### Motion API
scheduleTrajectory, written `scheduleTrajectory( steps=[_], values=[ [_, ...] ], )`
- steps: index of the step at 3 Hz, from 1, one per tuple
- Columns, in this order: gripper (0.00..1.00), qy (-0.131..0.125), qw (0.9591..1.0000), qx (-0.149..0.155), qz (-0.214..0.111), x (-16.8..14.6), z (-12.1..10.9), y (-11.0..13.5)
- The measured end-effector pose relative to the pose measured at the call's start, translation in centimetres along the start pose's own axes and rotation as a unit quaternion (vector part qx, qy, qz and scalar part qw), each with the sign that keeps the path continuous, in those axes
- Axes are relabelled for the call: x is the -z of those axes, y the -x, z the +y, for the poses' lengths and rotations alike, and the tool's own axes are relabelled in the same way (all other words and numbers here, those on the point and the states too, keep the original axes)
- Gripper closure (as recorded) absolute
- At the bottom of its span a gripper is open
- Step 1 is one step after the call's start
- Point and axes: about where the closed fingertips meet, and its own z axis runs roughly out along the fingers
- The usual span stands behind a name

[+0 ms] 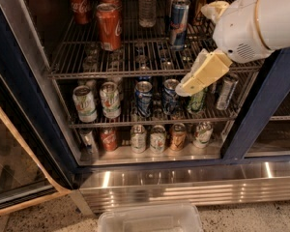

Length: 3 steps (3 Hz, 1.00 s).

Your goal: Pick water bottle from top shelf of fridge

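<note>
The water bottle [147, 6], clear and ribbed, stands at the back middle of the top shelf [75, 59], a silver wire rack in the fridge [36, 88]; its cap is cut off by the top edge of the view. My gripper [191, 81], cream coloured on a white arm, hangs in front of the rail of the top shelf at the right, pointing down and left. It is lower than the bottle, to its right, and holds nothing.
Red cola cans [108, 25] and a tall blue-silver can [179, 16] flank the bottle. Several cans fill the two lower racks [142, 98]. The glass door [9, 168] stands open at the left. A clear plastic bin [150, 219] sits on the floor below the steel base panel [183, 182].
</note>
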Motion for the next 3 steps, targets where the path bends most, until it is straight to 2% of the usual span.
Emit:
scheduleTrajectory(
  steps=[1, 2, 3],
  values=[
    [0.0, 0.003, 0.9999, 0.009, -0.008, -0.7, 0.5, 0.9],
    [0.0, -0.01, 0.9991, 0.006, -0.041, -2.0, 2.0, 3.0],
    [0.0, -0.046, 0.9941, -0.013, -0.097, -3.9, 2.7, 5.7]
  ],
)
